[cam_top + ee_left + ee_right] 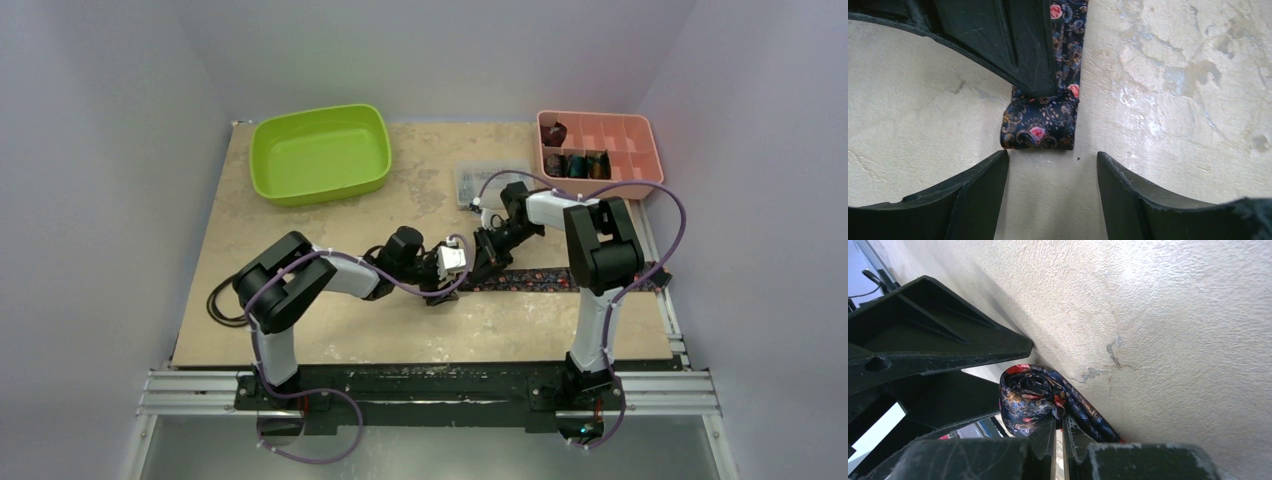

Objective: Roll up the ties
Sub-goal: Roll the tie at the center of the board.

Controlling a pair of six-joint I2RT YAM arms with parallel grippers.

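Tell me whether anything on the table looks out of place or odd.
Nothing stands out. The tie lies straight on the table, its rolled end pinched by the right gripper, the left gripper open before it. Rolled ties sit in the pink tray.

Place: we see a robot lab cell.
Evidence: plain white walls (110, 150) enclose our counter (420, 335); robot arms (590, 250) sit on aluminium rails (190, 392).

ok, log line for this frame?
tie: one end coiled, rest flat | right gripper: shut on tie | left gripper: open, facing coiled end, not touching
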